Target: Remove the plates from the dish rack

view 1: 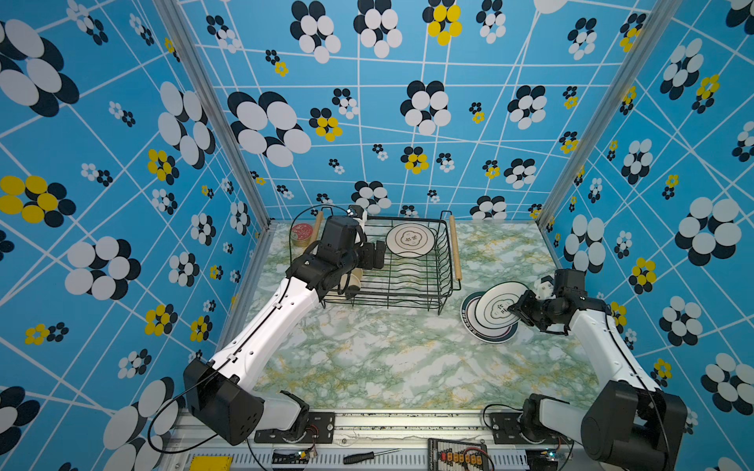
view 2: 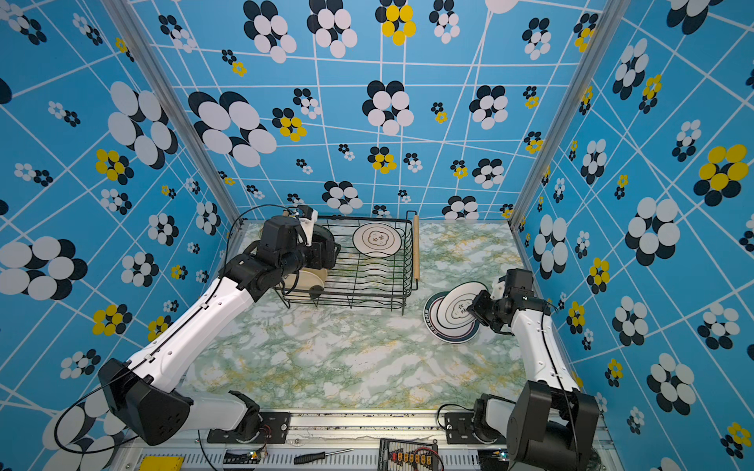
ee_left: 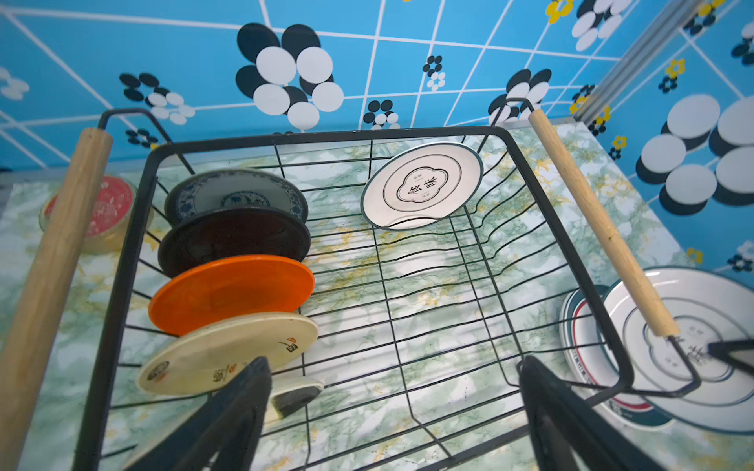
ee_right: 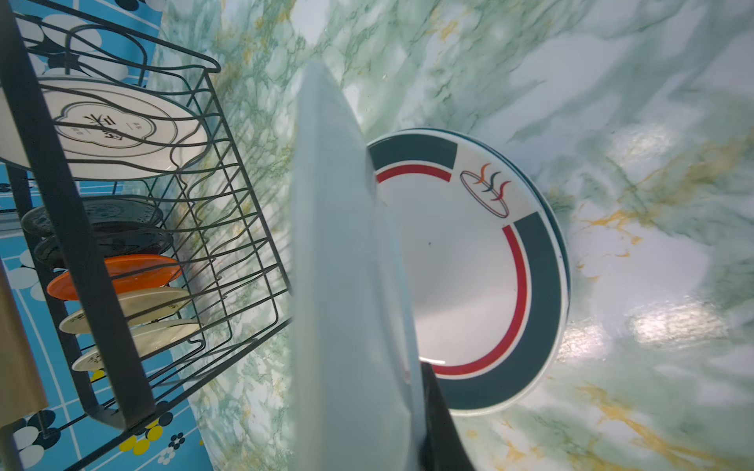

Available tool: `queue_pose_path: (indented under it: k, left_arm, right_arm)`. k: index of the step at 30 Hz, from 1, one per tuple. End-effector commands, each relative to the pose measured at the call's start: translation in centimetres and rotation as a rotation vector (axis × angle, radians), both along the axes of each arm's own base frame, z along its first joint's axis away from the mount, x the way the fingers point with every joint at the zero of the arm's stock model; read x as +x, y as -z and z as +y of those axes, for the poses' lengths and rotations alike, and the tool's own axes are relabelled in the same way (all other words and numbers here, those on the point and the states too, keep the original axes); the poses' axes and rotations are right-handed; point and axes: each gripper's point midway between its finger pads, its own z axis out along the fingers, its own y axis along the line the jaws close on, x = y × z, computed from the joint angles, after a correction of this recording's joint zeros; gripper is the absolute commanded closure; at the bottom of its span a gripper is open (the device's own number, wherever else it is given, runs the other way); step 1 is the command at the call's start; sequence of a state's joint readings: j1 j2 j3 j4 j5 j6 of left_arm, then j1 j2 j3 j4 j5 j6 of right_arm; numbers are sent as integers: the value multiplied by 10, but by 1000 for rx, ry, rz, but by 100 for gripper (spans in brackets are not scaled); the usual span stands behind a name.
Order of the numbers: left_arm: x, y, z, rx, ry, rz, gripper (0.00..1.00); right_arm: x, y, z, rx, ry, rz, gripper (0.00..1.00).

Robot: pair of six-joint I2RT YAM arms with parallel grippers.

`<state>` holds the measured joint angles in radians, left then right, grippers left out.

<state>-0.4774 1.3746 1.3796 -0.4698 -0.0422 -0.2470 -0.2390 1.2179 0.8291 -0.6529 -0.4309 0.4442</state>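
Marble tbl (view 1: 367, 359): rack (view 1: 444, 265), plate (ee_right: 469, 277), tin (view 1: 301, 233)

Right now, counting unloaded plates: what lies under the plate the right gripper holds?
A banded plate, flat on the table. The held plate covers part; anything beneath is hidden.

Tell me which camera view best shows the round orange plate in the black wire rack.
The left wrist view: the round orange plate shows most of its face. The right wrist view shows it nearly edge-on through the rack. In both top views the left arm hides it.
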Motion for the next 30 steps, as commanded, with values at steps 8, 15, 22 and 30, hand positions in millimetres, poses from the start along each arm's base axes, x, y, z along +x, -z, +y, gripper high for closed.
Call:
queue_pose_path:
  k: [8,15,22,30]
  left_arm:
    - [-2,-8,3,-31,2,-19,1]
    - [-3,-5,3,-35,8,-13,1]
    - [-4,-5,1,-51,8,-14,1]
    - [-4,-1,-1,-52,17,13,1]
  right_arm:
    - [5,12,-1,14,0,3,100]
    - [0,19,3,34,-9,30,98]
    - [-4,26,4,41,-12,60,86]
    - [-10,32,4,38,-15,93,70]
